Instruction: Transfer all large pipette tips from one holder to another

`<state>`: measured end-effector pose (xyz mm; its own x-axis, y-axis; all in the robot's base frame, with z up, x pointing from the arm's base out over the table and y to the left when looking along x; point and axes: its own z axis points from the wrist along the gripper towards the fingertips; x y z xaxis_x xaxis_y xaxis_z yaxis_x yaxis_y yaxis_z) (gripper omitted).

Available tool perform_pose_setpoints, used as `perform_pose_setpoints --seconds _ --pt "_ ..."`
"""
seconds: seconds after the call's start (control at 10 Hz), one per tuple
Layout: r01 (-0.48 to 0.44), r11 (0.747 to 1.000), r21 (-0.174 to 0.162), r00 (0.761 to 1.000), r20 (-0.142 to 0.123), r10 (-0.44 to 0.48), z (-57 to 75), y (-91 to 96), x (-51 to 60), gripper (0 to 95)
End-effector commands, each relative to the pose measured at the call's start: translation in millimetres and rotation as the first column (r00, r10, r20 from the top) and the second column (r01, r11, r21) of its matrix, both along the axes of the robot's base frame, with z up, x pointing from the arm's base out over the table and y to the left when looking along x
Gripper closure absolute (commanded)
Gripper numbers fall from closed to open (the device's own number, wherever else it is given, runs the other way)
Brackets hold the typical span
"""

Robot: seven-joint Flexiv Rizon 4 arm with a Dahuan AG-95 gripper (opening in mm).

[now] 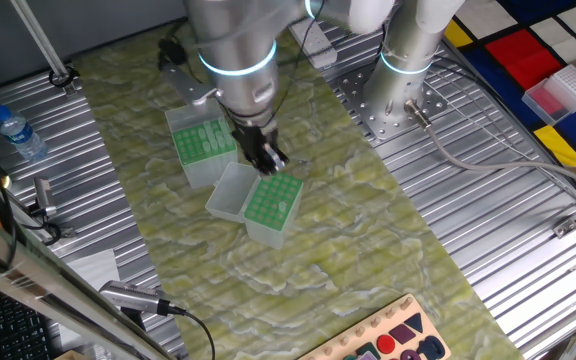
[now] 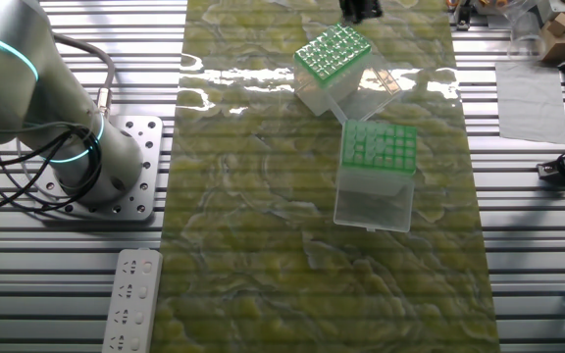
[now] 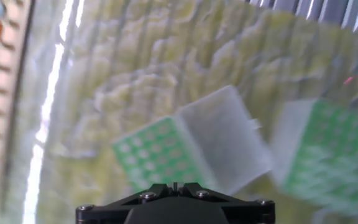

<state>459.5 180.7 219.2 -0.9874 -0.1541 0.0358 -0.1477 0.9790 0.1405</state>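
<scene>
The large pipette tips (image 1: 200,140) (image 2: 381,145) stand in a tight pale-mint grid in one clear holder whose lid (image 2: 373,208) lies open. A second holder (image 1: 271,201) (image 2: 333,51) shows a darker green perforated plate, with its lid (image 2: 382,83) open beside it. My gripper (image 1: 276,162) hangs just above the edge of this second holder nearest the first one. It shows only at the top edge in the other fixed view (image 2: 361,9). In the blurred hand view the gripper (image 3: 175,185) has its jaws together with only a thin slit, and no tip shows between them.
A water bottle (image 1: 18,135) stands at the left. A coloured shape board (image 1: 400,337) lies at the front edge. Another tip box (image 1: 566,90) sits at the far right. The arm's base (image 2: 84,169) and a white power strip (image 2: 130,302) are beside the green mat.
</scene>
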Motion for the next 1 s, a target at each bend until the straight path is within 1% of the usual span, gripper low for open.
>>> perform_pose_setpoints --seconds 0.1,0.3,0.4,0.7,0.8,0.9,1.0 --pt "0.079 0.995 0.067 0.997 -0.018 -0.078 -12.7 30.1 -7.6 95.0" --pt "0.067 0.996 0.062 0.998 -0.015 -0.067 -19.3 28.8 -7.7 57.0" --pt "0.065 0.996 0.055 0.998 -0.013 -0.064 -25.0 27.9 -7.7 57.0" --pt "0.060 0.998 0.031 0.998 -0.011 -0.059 -32.6 27.5 -7.0 57.0" --pt "0.056 0.998 0.014 0.998 -0.011 -0.056 -35.9 27.4 -6.5 57.0" --pt "0.056 0.998 0.005 0.998 -0.012 -0.056 -38.2 27.3 -6.2 57.0" --pt "0.056 0.998 0.000 0.998 -0.013 -0.056 -42.3 27.1 -5.8 57.0"
